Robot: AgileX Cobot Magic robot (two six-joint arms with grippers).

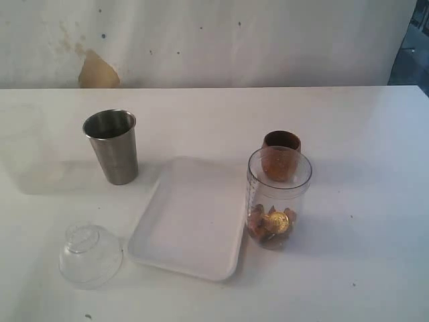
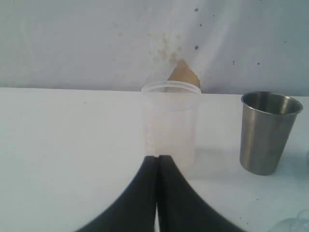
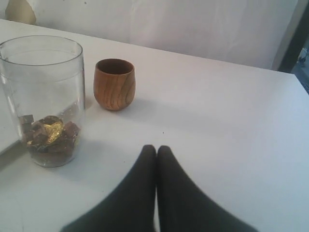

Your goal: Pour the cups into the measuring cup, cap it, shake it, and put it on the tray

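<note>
The steel tumbler (image 1: 114, 147) stands upright left of the white tray (image 1: 191, 218). At the tray's right edge stands the clear measuring cup (image 1: 278, 198), uncapped, with brown pieces and a gold foil piece at its bottom. The wooden cup (image 1: 281, 142) stands upright just behind it. The domed lid (image 1: 89, 255) lies on the table at the front left. Neither gripper shows in the exterior view. My left gripper (image 2: 157, 157) is shut and empty, facing a frosted translucent cup. My right gripper (image 3: 156, 147) is shut and empty, short of the measuring cup (image 3: 43, 96) and wooden cup (image 3: 114, 84).
A frosted translucent cup (image 2: 170, 123) stands straight ahead of my left gripper, beside the tumbler. Behind the white table hangs a white backdrop with a brown torn patch (image 1: 98, 70). The table's right edge (image 3: 295, 75) lies beyond the wooden cup.
</note>
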